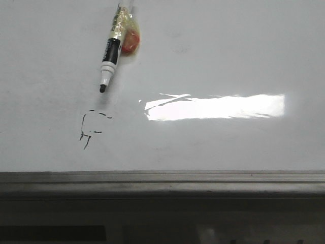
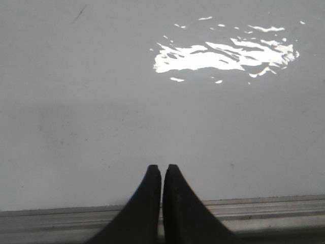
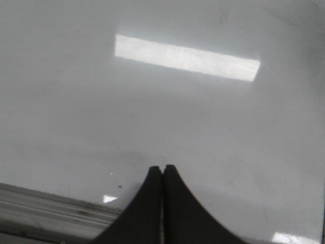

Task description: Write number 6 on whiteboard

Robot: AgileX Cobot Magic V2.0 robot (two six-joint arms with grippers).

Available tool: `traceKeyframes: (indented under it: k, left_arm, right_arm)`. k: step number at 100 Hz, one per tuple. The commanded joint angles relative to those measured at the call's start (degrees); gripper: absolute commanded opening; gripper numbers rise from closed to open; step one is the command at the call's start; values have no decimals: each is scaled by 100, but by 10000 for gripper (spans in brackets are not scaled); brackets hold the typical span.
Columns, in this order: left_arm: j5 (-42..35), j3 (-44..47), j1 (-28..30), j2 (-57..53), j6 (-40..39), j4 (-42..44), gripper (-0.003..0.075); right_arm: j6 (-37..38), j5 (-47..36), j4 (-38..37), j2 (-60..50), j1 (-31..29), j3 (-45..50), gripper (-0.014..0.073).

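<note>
A black-tipped marker [image 1: 112, 48] lay on the whiteboard [image 1: 228, 61], just above a faint thin scribble [image 1: 91, 127], left of the glare [image 1: 216, 107]. Left gripper [image 2: 162, 170] & right gripper [image 3: 162, 169]: jaws closed, empty. No bold 6 seen.

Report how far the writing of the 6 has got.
Done: nothing. The whiteboard carries only a faint broken scribble, no bold 6. In hand: nothing; the left gripper and right gripper are both shut and empty. The marker lies uncapped on the board. Left: grasp the marker and write the 6.
</note>
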Motion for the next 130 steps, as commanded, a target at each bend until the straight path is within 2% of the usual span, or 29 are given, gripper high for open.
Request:
traceKeyframes:
  k: [1, 105, 118, 130]
  left_arm:
    - [-390, 125, 11, -138, -60, -45, -20]
    - [-400, 125, 11, -138, -60, 3, -20]
    - [-400, 125, 11, -138, -60, 2, -20]
    - [-453, 125, 11, -138, -60, -231, -20]
  right_arm:
    - [11, -120, 3, -90, -25, 73, -64]
    - [11, -157, -5, -90, -25, 73, -64]
    - [11, -738, -455, -90, -25, 73, -64]
    - [11, -2242, -540, -90, -25, 73, -64]
